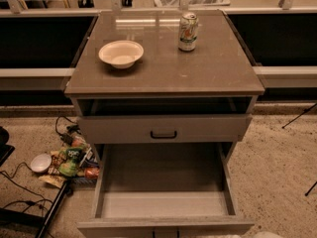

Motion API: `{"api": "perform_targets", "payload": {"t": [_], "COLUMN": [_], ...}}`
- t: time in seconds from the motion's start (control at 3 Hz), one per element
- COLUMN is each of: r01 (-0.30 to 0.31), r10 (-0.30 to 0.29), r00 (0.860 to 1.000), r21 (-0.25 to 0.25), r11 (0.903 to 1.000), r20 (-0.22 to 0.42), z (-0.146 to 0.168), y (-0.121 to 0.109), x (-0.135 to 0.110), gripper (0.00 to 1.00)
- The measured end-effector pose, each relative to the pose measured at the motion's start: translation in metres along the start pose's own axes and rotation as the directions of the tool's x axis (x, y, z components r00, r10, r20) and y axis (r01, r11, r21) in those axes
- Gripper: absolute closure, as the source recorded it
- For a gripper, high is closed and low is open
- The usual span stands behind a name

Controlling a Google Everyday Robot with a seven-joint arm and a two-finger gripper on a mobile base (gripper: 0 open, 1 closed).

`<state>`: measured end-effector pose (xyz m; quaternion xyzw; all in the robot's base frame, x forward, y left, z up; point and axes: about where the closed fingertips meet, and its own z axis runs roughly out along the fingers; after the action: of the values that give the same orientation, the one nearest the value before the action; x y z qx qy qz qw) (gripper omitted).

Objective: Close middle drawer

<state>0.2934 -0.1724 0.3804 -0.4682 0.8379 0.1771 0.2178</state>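
Note:
The middle drawer (163, 205) is pulled far out toward me, and its deep plain box is empty. Its grey-beige front (124, 227) runs along the bottom edge of the view, with only a bit of the black handle (165, 233) showing. The drawer above it (208, 128) has a black bar handle (163, 134) and stands slightly out, with a dark gap under the cabinet top. I cannot make out my gripper for certain. A pale rounded shape (267, 235) shows at the bottom right edge; I cannot tell what it is.
On the cabinet top (163, 78) stand a white bowl (121, 53) at the left and a drink can (187, 31) at the back right. On the floor to the left lie snack bags (72, 160), a small white bowl (40, 162) and cables (20, 182).

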Motion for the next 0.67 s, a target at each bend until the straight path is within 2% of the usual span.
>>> {"api": "perform_targets", "payload": {"t": [0.33,0.67], "r01": [0.003,0.029], "r10": [0.0,-0.021], "r00": [0.999,0.994], "r21": [-0.063,-0.074], "r11": [0.998,0.9968], "r20": [0.055,0.106], "z": [0.049,0.073], "y": [-0.007,-0.029], "x": [0.001,-0.011], "gripper": [1.0,1.0]}}
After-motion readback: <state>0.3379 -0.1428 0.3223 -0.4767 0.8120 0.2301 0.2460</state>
